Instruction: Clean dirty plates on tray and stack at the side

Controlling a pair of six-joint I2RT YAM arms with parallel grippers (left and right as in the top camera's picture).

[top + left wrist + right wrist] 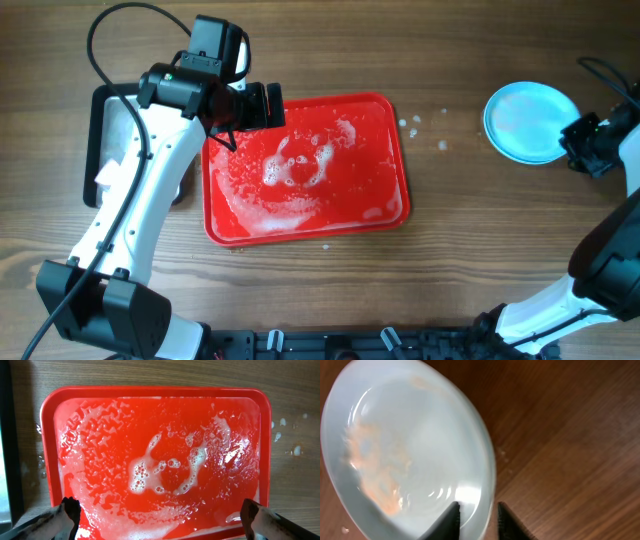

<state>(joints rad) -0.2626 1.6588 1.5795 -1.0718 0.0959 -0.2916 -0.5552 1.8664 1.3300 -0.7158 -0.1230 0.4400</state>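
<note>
**Q:** Starting at the far left, what is hidden?

**A:** The left arm (140, 190) crosses the black-rimmed pan (92, 150). Only the pan's outer edge shows, along with something white inside it, too little of it to identify.

**Q:** What is the state of the left gripper?

**A:** The left gripper (160, 512) hangs over the left end of the tray (372, 160). Its wrist view shows only the two fingertips (70, 512), entering at the bottom corners. They are spread wide, with nothing between them.

**Q:** How does the tray look?

**A:** It is red and rectangular, with rounded corners and a raised rim, and it lies flat on the desk (450, 250), left of centre. Its floor is wet. White suds (165, 472) loop around the middle and gather along the left and near walls. A few droplets (410, 122) sit on the desk just beyond its far right corner.

**Q:** And to the right?

**A:** A plate (528, 122), round, shallow and pale blue, lies on the desk near the right edge, well apart from the tray. The right wrist view is blurred and cuts the plate off at the left and bottom. Orange smears (372, 475) mark the left side of its well. From overhead its left rim looks doubled, so there may be a second plate beneath, though this cannot be told.

**Q:** Is the right gripper holding it?

**A:** The right gripper (478, 510) sits at the plate's right rim. One finger is over the inside and the other outside, with the rim between them. The pictures do not show whether the fingers press on the rim. The right arm (600, 260) runs out of frame.
</note>
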